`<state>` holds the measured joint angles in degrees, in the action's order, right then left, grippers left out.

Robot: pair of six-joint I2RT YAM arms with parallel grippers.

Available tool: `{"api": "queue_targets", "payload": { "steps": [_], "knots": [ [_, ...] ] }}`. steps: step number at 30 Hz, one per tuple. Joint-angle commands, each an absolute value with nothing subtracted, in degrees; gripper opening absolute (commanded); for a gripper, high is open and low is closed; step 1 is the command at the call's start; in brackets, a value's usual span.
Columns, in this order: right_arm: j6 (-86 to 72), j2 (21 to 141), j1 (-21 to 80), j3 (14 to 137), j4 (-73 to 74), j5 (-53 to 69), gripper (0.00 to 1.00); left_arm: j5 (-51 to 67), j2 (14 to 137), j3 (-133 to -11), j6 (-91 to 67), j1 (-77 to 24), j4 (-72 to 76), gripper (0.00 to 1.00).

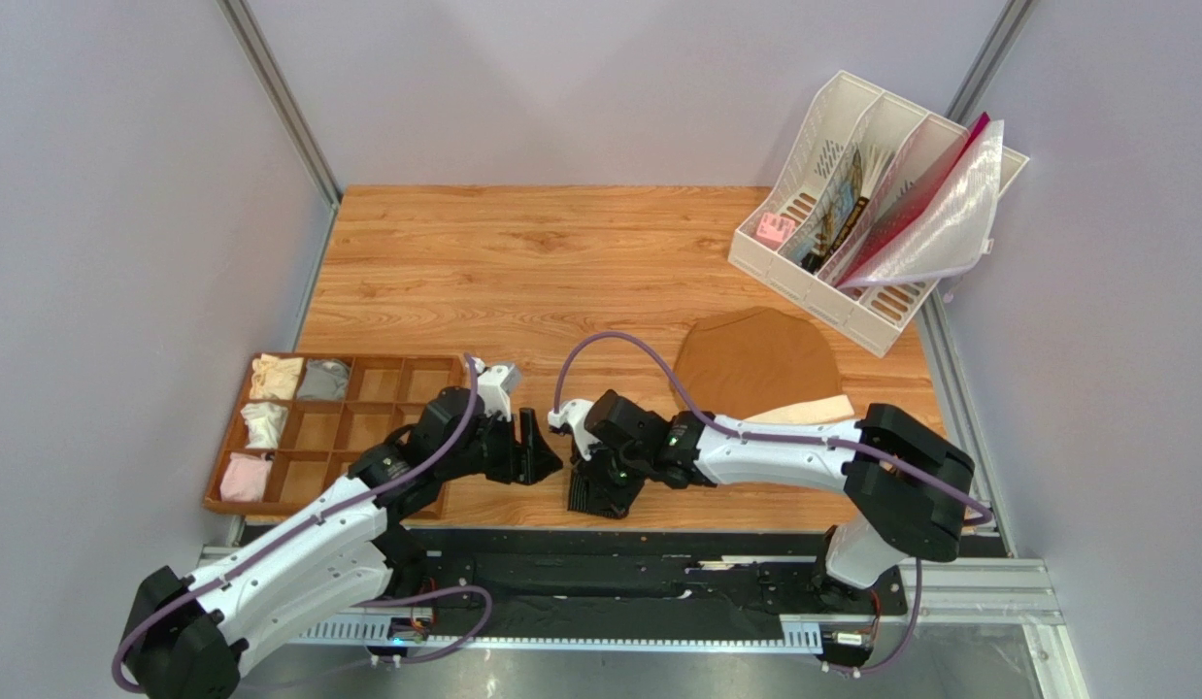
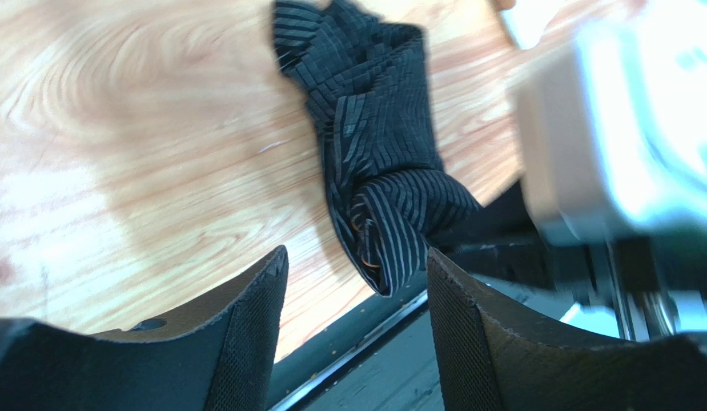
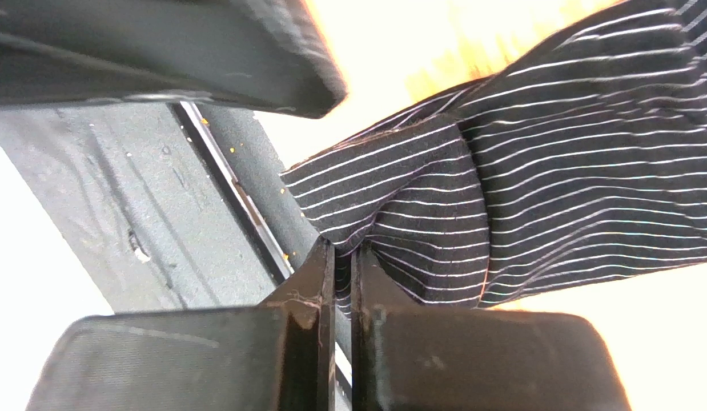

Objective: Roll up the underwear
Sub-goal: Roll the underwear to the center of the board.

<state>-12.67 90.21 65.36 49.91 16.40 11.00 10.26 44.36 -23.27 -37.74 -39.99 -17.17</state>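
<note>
The underwear [image 2: 374, 145], black with fine pale stripes, lies bunched at the near edge of the wooden surface [image 2: 117, 128]. Its near end is twisted into a loose roll that reaches the dark rail [image 3: 160, 214]. The right pincer [image 3: 341, 257] is closed to a sliver, its tips nipping a fold of that end. The left pincer [image 2: 355, 265] hangs part open to the left of the roll, gripping nothing. Plain brown briefs [image 1: 750, 364] lie well apart, farther back on the right.
</note>
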Motion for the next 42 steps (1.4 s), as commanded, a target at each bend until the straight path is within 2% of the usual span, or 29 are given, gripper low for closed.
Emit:
{"api": "queue_targets", "payload": {
  "steps": [1, 9, 16, 23, 32, 38, 40, 41, 42],
  "knots": [
    [-13.6, 89.9, 61.2, 53.7, 19.3, 19.9, 0.0, 14.0, 42.4, -21.0, -33.7, -39.8, -11.2, 0.64],
    [-13.9, 93.2, 53.2, 57.8, 21.4, 31.4, 0.0, 20.5, 46.6, -16.9, -31.5, -40.2, 1.7, 0.63],
    [-14.5, 97.7, 49.7, 60.5, 22.3, 36.4, 0.0, 19.5, 46.6, -14.6, -30.8, -40.4, 8.6, 0.64],
    [-15.3, 100.2, 46.7, 61.7, 22.1, 40.2, 0.0, 19.3, 54.4, -13.0, -30.2, -40.3, 15.2, 0.64],
    [-15.1, 103.4, 44.8, 62.8, 22.1, 44.1, 0.0, 19.2, 61.5, -12.9, -30.1, -40.5, 24.7, 0.59],
    [-15.3, 104.4, 43.7, 62.9, 21.0, 46.9, 0.0, 21.7, 67.8, -12.9, -30.8, -40.5, 31.1, 0.41],
    [-15.0, 104.6, 43.5, 63.1, 20.6, 47.4, 0.0, 23.8, 70.8, -13.4, -31.5, -40.6, 33.2, 0.23],
    [-14.9, 104.4, 43.4, 63.2, 20.6, 47.5, 0.0, 25.2, 72.0, -13.7, -31.6, -40.7, 33.6, 0.1],
    [-14.7, 104.2, 43.3, 63.4, 20.6, 47.5, 0.0, 25.4, 73.5, -14.0, -32.0, -40.6, 33.4, 0.02]
  ]
}}
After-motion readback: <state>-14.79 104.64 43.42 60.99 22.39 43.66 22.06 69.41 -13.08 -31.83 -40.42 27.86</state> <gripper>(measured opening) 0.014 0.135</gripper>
